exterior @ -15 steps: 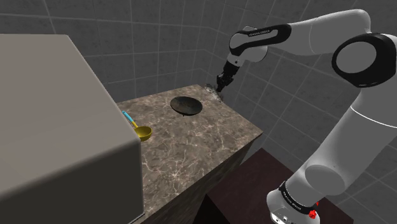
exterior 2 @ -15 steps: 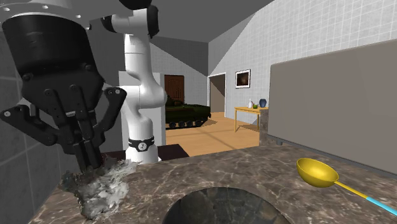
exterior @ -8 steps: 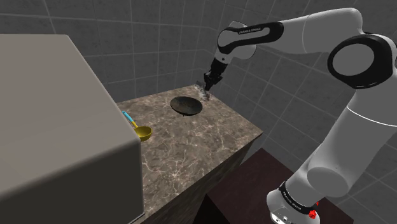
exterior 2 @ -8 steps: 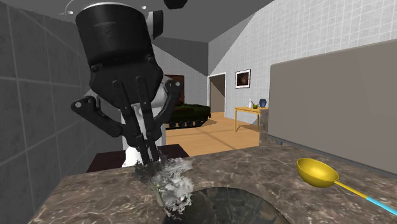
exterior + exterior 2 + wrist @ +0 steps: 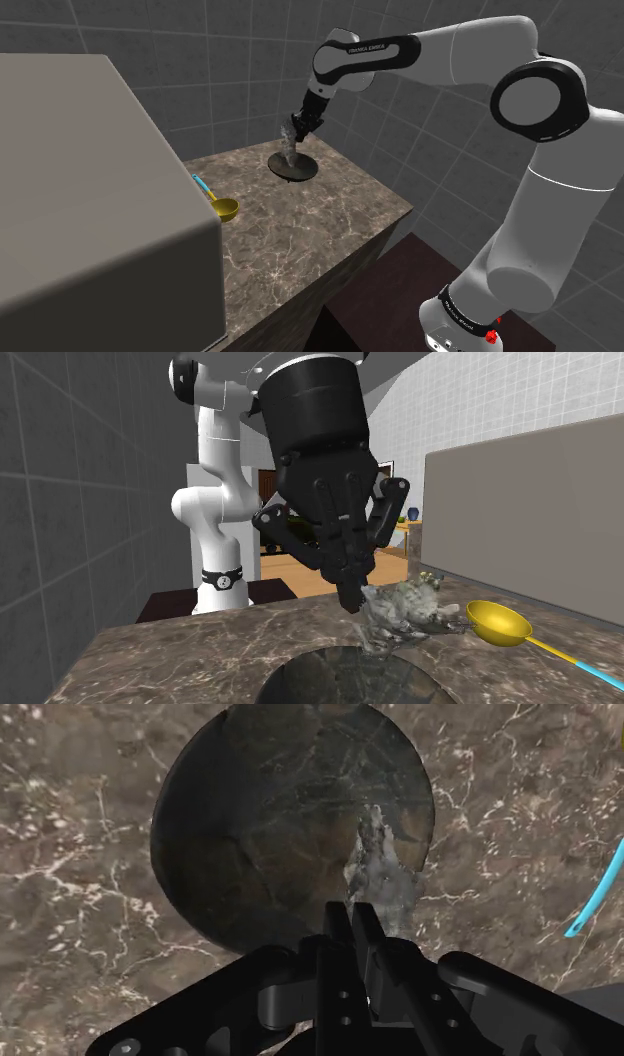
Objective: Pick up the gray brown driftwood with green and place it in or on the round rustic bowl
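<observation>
The grey-brown driftwood [image 5: 405,614] hangs in the air over the round dark bowl [image 5: 345,679], with my black gripper [image 5: 352,599] shut on it. In the shoulder view the gripper [image 5: 299,128] holds the driftwood [image 5: 290,145] just above the bowl [image 5: 294,166] at the far end of the marble counter. In the wrist view the pale driftwood [image 5: 381,874] juts out from between the closed fingers [image 5: 335,936] and lies over the bowl [image 5: 270,814], near its rim.
A yellow ladle with a blue handle [image 5: 221,204] lies on the brown marble counter [image 5: 300,225], against a large grey box [image 5: 80,200]. Grey tiled walls stand behind the counter. The counter's edge is next to my dark stand.
The gripper lifted the driftwood off the counter's far corner and carried it toward the shoulder view's left, from beside the bowl to above it.
</observation>
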Action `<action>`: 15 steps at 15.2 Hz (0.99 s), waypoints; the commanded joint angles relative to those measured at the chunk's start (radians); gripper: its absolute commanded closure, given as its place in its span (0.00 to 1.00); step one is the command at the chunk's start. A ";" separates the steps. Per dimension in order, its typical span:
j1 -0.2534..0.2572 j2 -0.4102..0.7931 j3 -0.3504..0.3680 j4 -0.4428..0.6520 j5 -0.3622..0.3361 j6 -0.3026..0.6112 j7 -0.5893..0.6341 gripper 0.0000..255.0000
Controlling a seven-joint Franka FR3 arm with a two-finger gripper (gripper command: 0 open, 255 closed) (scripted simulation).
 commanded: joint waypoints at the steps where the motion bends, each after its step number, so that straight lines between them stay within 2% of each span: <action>1: 0.007 0.010 0.004 0.002 0.000 0.011 0.011 1.00; 4: 0.006 0.016 0.005 -0.007 0.003 0.025 0.005 1.00; 5: 0.006 0.016 0.005 -0.007 0.003 0.025 0.005 0.00; 7: 0.049 0.088 -0.040 0.060 -0.052 0.029 0.321 0.00; 8: 0.062 0.106 -0.056 0.078 -0.062 0.025 0.394 0.00; 15: 0.066 0.150 -0.051 0.048 -0.049 0.099 0.386 0.00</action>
